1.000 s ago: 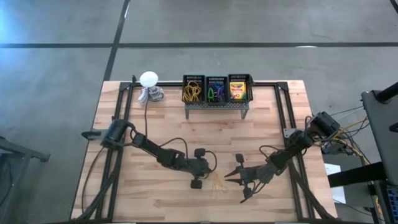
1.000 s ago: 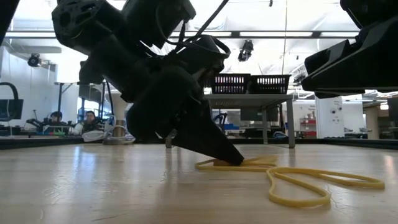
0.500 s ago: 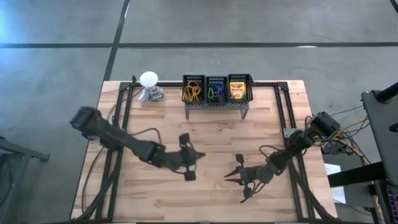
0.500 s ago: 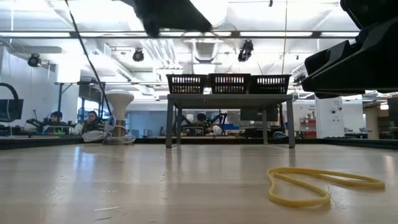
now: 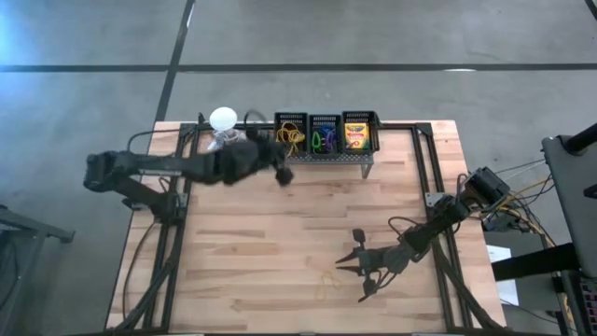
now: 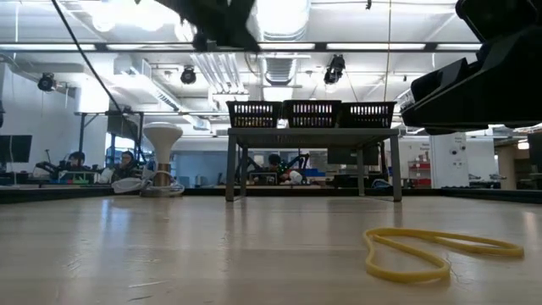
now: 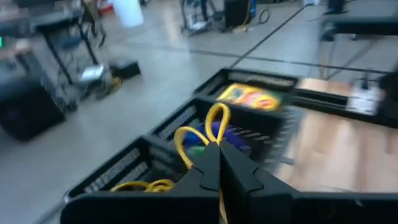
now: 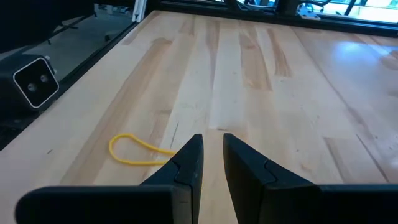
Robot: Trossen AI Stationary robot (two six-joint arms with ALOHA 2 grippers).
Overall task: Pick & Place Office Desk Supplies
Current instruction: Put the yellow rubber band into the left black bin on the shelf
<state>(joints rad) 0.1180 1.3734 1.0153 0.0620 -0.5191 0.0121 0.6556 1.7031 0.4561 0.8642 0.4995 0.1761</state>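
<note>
My left gripper [image 5: 283, 161] hovers at the left end of the grey perforated stand [image 5: 326, 157], shut on a yellow rubber band [image 7: 213, 123]. The stand's three bins hold yellow rubber bands [image 5: 289, 140], purple and green rings [image 5: 324, 141] and a crayon box [image 5: 356, 138]. A second yellow rubber band [image 8: 134, 151] lies flat on the table just ahead of my right gripper [image 8: 211, 148]. That gripper sits low over the near-right part of the table [image 5: 353, 265], its fingers a narrow gap apart and touching nothing. My left gripper [image 7: 217, 149] pinches the yellow rubber band between its shut fingertips. A loop of the band [image 7: 217, 115] sticks out past the tips. The band is lifted clear, above the stand's left bin [image 7: 143, 180].
A white ball-shaped object [image 5: 223, 119] stands at the far edge, left of the stand. Black frame rails [image 5: 424, 168] run along the table's left and right sides. Bare wood [image 5: 280, 233] spans the middle. People sit at desks in the room behind [image 6: 76, 159].
My left gripper, shut on a rubber band on the table's near middle, rose with it and swung toward the far edge, ending at the stand's left bin. The band came off the table and now hangs in the fingers. The other band stayed where it was.
</note>
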